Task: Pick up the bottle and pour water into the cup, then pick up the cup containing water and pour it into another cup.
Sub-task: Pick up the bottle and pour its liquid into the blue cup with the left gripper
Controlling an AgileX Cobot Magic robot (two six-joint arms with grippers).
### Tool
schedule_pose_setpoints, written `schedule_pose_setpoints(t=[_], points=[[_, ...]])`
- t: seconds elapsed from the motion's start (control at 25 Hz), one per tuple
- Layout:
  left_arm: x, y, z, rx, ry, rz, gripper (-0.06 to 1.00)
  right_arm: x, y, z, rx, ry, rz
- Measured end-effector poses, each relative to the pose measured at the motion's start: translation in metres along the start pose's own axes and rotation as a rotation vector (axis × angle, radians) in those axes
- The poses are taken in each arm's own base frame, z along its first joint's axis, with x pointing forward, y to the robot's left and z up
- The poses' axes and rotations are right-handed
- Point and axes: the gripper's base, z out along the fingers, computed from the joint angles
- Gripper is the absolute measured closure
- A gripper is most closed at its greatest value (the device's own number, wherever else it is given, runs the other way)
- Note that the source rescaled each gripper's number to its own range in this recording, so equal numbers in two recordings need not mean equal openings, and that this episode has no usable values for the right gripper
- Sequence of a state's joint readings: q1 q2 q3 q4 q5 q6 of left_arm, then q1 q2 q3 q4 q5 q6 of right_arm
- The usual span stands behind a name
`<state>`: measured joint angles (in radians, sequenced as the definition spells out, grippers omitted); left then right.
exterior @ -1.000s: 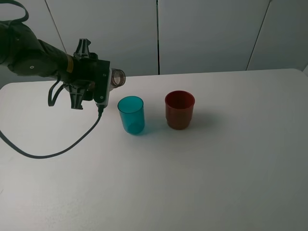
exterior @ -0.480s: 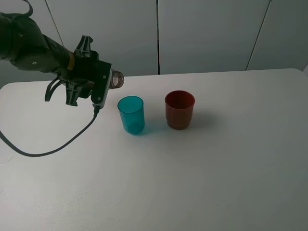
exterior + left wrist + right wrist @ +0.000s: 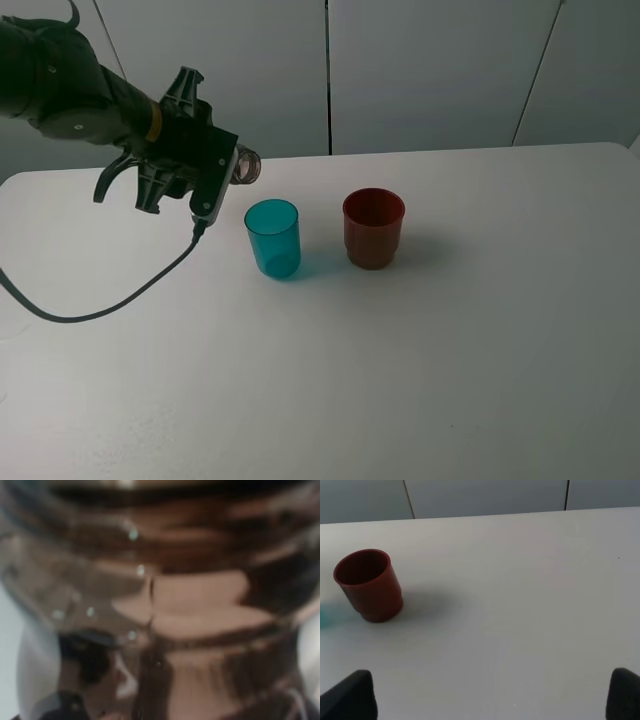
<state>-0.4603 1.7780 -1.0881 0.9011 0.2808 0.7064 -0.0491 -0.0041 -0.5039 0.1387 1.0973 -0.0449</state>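
the left pincer (image 3: 218,172) is clamped on the ribbed brownish bottle (image 3: 246,166), tipped sideways, its mouth just above and beside the smooth teal cup (image 3: 272,238); the stepped red cup (image 3: 373,228) stands near. the right pincer (image 3: 490,700) gapes apart.

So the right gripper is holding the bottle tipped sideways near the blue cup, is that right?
No, it is the left gripper that holds the bottle, tipped sideways near the blue cup. The high view shows it on the left arm.
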Motion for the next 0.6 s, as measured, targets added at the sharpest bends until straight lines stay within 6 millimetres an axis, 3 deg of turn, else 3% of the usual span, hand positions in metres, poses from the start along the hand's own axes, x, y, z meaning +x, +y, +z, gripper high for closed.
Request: schedule_pose_setpoints(t=[0.6], points=[[-0.0037, 0.008, 0.0068, 0.012, 0.054, 0.065, 0.94, 0.0, 0.0, 0.0, 0.0, 0.0, 0.0]])
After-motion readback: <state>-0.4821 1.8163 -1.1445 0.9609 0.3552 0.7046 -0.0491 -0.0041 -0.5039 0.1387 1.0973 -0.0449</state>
